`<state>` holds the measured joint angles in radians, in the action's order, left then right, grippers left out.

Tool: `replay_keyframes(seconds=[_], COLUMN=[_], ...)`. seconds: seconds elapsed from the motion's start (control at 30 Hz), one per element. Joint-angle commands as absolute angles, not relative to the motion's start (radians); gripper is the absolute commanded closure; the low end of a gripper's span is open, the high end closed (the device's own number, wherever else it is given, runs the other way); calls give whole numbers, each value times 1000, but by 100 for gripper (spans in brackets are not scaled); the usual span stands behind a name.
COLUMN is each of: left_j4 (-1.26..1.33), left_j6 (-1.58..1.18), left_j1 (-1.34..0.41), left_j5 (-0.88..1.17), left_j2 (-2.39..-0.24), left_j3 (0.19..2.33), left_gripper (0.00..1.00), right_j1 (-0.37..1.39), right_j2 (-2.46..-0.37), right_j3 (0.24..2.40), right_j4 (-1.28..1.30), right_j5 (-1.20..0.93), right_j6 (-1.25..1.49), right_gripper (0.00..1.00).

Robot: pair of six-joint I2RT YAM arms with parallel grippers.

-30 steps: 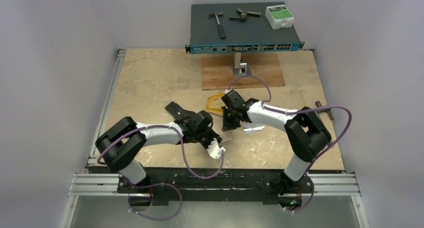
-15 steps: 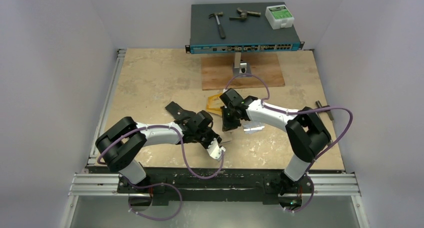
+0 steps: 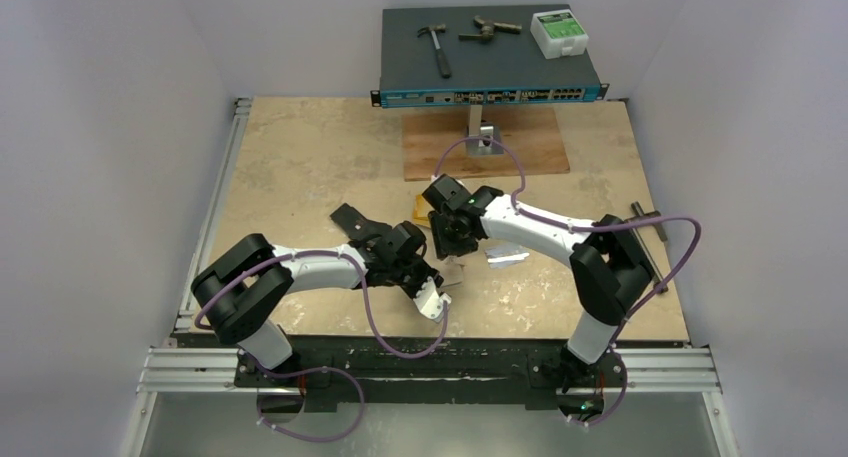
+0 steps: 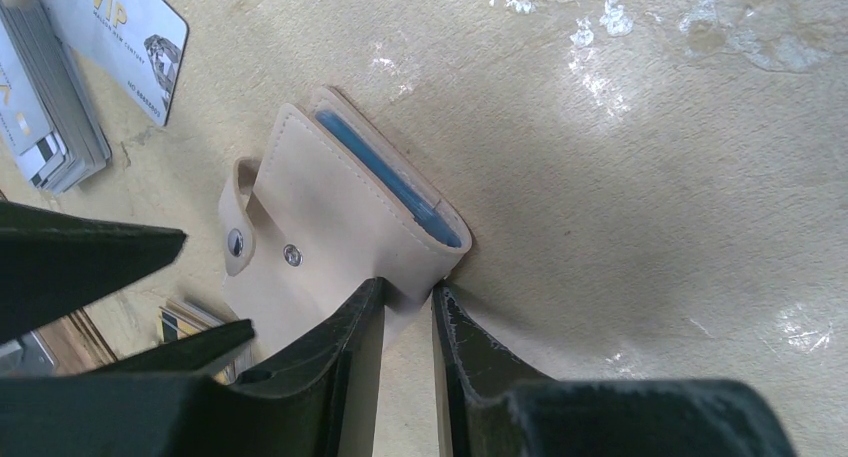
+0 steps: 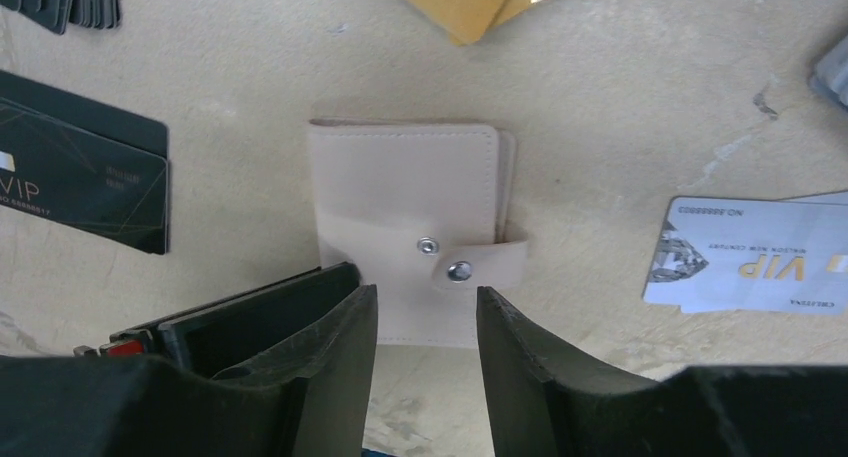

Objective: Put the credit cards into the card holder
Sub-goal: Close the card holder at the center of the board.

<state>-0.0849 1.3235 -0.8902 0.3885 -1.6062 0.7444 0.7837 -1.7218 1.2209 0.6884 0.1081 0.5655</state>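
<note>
The holder (image 5: 400, 187) lies shut on the surface (image 5: 620, 107), near its middle and between the two arms. It is pale tan, with a tab (image 5: 490, 262) wrapped round one edge. One metal snap shows on the tab and another on the cover beside it; they are not fastened. The left wrist view shows a blue pocket (image 4: 390, 187) along the holder's open edge.

The left claw (image 4: 407, 299) is pinching a corner of the holder, its fingers nearly together with the tan edge caught between them. The right claw (image 5: 425, 307) is spread, and the holder's near edge shows in the gap between its two fingers. Neither of those fingers clearly touches it.

A silver card (image 5: 750, 262) printed VIP lies flat near the holder on the tab side, not touching it. A black card (image 5: 85, 192), also marked VIP, lies on the opposite side, a little apart. The corner of an orange card (image 5: 465, 2) shows beyond the holder. In the left wrist view a stack (image 4: 50, 127) of silver cards sits just beside a single silver one.

Black cards lie behind the left arm's wrist. At the far edge stands a grey box (image 3: 490, 52) with a hammer (image 3: 436, 49) on top.
</note>
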Motion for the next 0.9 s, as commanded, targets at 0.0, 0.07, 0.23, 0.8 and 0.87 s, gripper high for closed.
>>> replay_keyframes(seconds=[0.0,0.07,0.23,0.8,0.87], left_j4=[-124,-126,-129,-137,-138], left_j6=[1316,1316,1312,1308,1308], left_j1=[-881,-880,-875,-871,-871], left_j5=[392,390,390,396,395], left_j2=[-1625,-1626,-1627,-1627,-1624], left_j3=[764,765,768,765,766], left_gripper=[79,79,80,81,82], right_j1=[833,836,837,864,865], right_j2=[-1755,-1761,-1780,-1839,-1842], right_j3=[1266,1261,1259,1348,1349], right_j4=[729,731,737,776,776], right_j5=[179,190,226,303,311], right_j6=[546,548,543,541,545], right_gripper=[61,63,69,68,68])
